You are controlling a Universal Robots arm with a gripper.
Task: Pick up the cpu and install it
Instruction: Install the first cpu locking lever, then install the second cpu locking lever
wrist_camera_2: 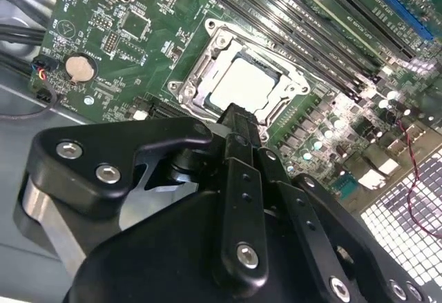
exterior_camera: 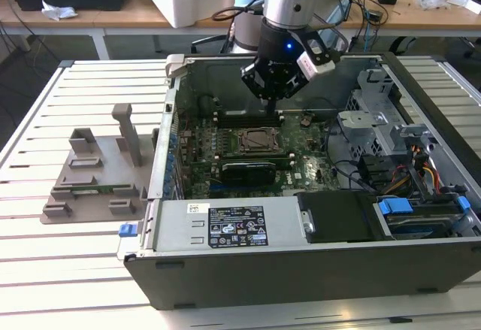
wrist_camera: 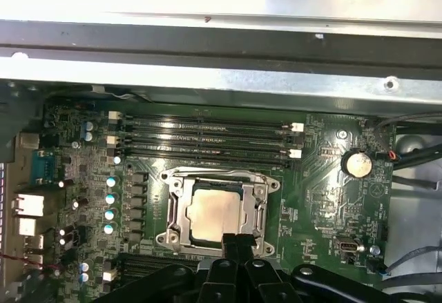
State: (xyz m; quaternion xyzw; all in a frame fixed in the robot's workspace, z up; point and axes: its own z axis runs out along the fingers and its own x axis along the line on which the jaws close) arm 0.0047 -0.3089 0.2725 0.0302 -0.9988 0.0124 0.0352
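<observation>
The cpu [wrist_camera: 214,210], a silvery square chip, lies flat inside the metal-framed socket [wrist_camera: 173,192] on the green motherboard; it also shows as a pale square, the cpu [wrist_camera_2: 243,82], in the second wrist view. My gripper [wrist_camera: 237,242] hangs just above the socket's edge, a little off the chip, fingers pressed together with nothing between them. In the exterior view my gripper [exterior_camera: 270,109] points down into the open computer case over the socket [exterior_camera: 259,140].
A grey plastic holder tray [exterior_camera: 98,172] sits on the slatted table at the exterior view's left of the case. Memory slots [wrist_camera: 207,134] run beside the socket. The power supply [exterior_camera: 225,226], drive cage [exterior_camera: 383,123] and cables [exterior_camera: 421,168] crowd the case.
</observation>
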